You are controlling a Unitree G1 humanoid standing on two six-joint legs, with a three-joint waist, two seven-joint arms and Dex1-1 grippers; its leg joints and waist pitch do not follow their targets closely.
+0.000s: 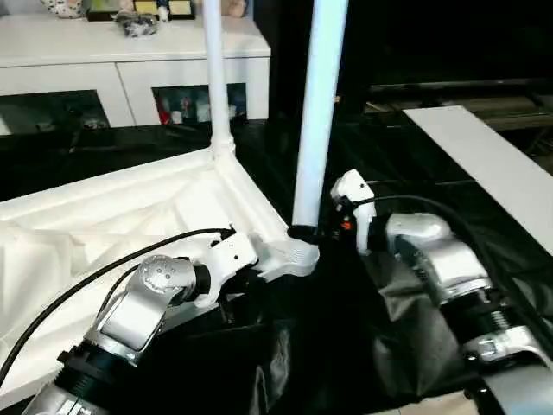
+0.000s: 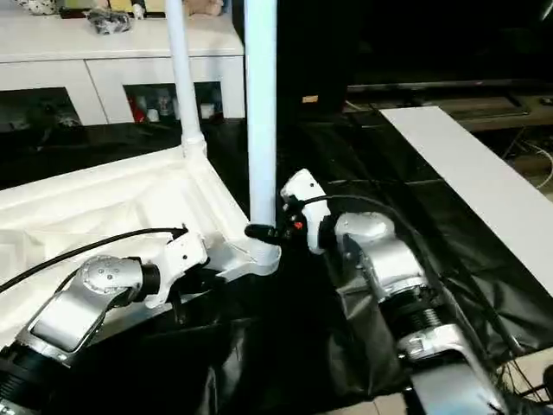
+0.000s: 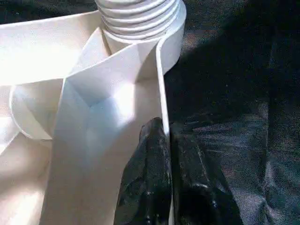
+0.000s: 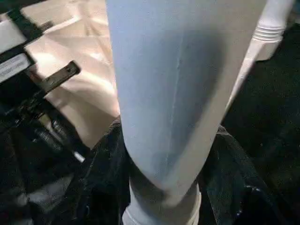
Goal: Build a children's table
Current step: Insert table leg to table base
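The upturned tabletop [image 1: 130, 216] lay at the frame's left, one leg [image 1: 216, 78] already standing at its far corner. My right gripper [image 1: 304, 233] clasped a second leg [image 1: 318, 112] at the near socket [image 1: 298, 255]; my left gripper [image 3: 166, 159] pinched the tabletop's rim. I judged a tilted leg could cross-thread.

Right hand [image 2: 259, 232] around upright leg [image 2: 260, 112]

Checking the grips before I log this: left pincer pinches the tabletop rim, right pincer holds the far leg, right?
Not quite. The right pincer holds the near leg, seen in the right eye view; the left pincer does pinch the tabletop rim.
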